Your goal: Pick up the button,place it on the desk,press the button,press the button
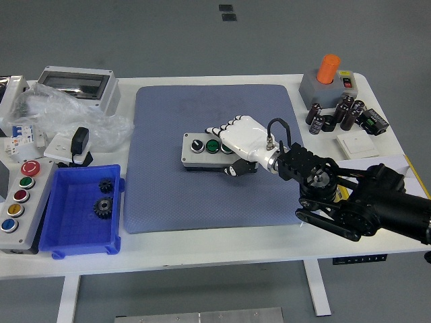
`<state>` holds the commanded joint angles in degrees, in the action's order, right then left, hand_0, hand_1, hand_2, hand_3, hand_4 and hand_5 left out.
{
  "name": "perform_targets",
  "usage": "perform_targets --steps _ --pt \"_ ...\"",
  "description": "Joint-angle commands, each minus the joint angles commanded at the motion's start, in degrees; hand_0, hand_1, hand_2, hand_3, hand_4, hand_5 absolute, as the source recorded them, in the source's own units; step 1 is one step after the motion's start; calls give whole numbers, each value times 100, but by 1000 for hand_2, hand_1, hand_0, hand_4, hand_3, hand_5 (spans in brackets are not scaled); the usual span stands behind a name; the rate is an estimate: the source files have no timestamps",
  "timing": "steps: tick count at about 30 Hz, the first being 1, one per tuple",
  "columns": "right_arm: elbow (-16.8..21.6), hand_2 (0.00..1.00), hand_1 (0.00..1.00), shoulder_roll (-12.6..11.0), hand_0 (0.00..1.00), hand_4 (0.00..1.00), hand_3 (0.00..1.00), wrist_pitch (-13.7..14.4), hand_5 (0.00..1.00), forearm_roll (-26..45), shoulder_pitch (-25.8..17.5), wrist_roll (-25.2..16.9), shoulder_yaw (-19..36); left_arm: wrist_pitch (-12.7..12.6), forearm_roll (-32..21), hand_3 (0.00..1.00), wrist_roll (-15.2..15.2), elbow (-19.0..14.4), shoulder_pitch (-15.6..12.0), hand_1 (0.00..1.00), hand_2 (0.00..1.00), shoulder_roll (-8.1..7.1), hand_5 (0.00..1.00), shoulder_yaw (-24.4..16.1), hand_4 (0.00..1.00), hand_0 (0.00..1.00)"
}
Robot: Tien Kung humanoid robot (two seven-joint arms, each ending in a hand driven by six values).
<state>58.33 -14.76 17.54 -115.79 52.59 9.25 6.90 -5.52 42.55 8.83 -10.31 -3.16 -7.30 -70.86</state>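
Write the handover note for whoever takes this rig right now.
Right hand: fingers curled over the right end of the grey button box, gripping it.
Left hand: not in view.
Button box: at the middle of the blue mat; whether it rests on the mat or hangs just above it cannot be told. Its black knob and green button show left of the fingers.
Done: box picked up and over the mat.
Left: release it, then press the button twice.

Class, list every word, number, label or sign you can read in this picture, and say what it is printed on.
None can be read.
Grey base under the orange knob: a yellow label and a dark patch, too small to read.
Breaker at the left edge: markings blurred.
Button box under the right hand: no print visible.
Left control box: coloured buttons, no legible labels.
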Motion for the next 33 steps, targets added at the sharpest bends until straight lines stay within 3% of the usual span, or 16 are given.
perform_targets --steps 4,5,16,17,23,33 --pt "0 812 733 -8 722 428 729 -114 2 36 13 49 23 -1 21 617 -1 0 1 617 568 0 328 -20 647 626" --pt "-1 832 737 -10 720 508 880 -142 2 47 18 57 23 1 16 617 -2 0 0 617 568 0 327 -17 647 626" --pt "0 841 736 -5 722 535 901 -273 2 48 27 115 27 8 -1 617 -11 0 -5 616 567 3 326 -6 646 626" --pt "1 887 739 -6 722 556 970 -277 2 52 29 118 28 8 0 615 -11 0 -6 617 567 3 324 -8 644 626" --pt "24 917 743 -20 721 576 998 -282 2 93 43 122 50 9 3 615 -12 0 -6 615 567 8 322 -14 644 626" --pt "104 920 743 -57 730 588 998 -271 2 201 87 106 92 17 13 612 -24 0 -3 616 567 12 321 -28 641 626"
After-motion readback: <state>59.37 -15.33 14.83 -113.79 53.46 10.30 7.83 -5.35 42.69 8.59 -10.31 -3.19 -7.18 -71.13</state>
